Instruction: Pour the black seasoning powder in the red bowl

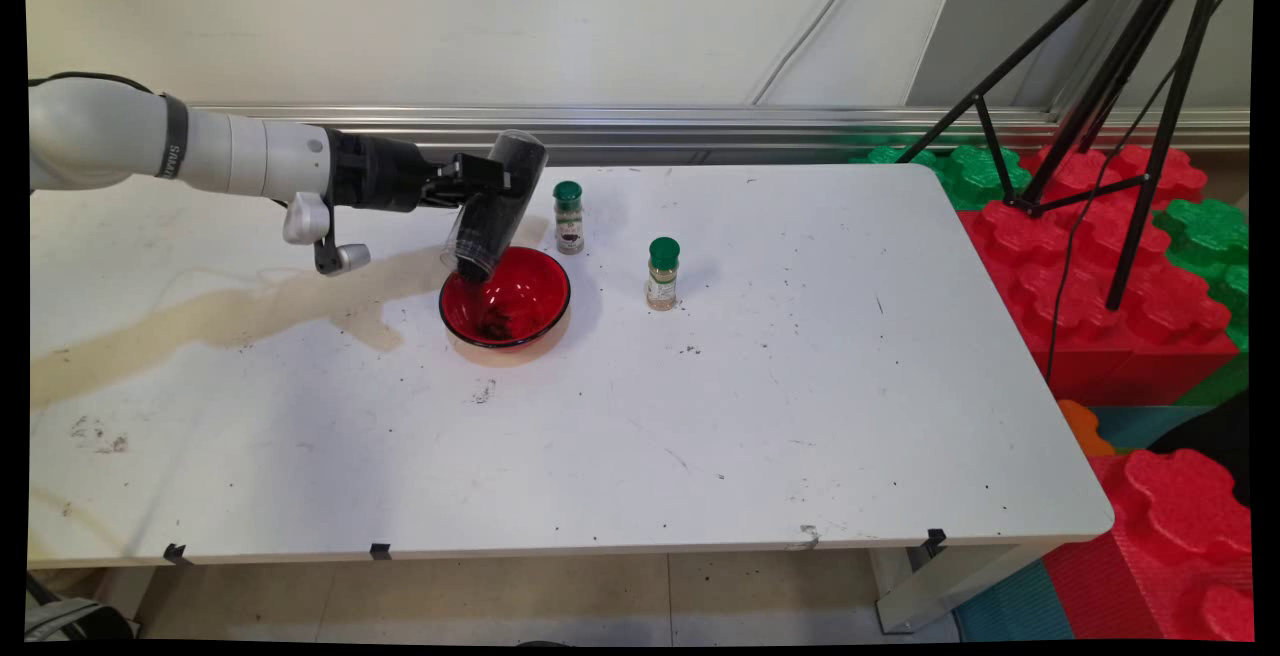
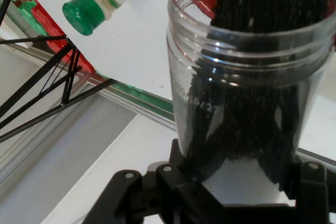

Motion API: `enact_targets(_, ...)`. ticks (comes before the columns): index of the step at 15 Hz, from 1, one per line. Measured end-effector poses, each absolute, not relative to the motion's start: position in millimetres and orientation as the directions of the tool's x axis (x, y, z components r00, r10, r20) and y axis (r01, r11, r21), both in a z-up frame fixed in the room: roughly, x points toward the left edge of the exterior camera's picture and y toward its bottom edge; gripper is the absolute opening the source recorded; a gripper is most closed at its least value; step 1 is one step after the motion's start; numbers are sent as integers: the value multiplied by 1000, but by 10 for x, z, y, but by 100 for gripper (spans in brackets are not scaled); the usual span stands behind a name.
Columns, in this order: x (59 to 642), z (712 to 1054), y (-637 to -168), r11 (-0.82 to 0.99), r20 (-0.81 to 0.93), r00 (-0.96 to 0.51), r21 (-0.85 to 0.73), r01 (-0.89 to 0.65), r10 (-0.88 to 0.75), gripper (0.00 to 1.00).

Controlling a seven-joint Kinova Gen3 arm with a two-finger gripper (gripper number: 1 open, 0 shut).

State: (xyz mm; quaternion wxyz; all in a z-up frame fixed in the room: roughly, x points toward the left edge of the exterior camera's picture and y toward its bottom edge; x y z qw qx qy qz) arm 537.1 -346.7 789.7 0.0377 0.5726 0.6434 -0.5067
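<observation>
My claw (image 1: 492, 182) clamping a clear jar (image 1: 497, 204), I am tipping it mouth-down over red bowl (image 1: 506, 297), two spice bottles (image 1: 568, 217) standing beside.

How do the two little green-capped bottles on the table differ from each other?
The spice bottle nearer the wall shows dark contents; the spice bottle to its right shows pale, tan contents. The darker one stands close behind the red bowl, by the tilted clear jar in the end effector; the paler one stands apart, on open table. Both are upright, small, with green caps.
</observation>
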Motion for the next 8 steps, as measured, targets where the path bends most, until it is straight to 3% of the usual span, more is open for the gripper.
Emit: enact_targets(8,5363,7891,-3464,-199,-655,-309,-582,788,690,0)
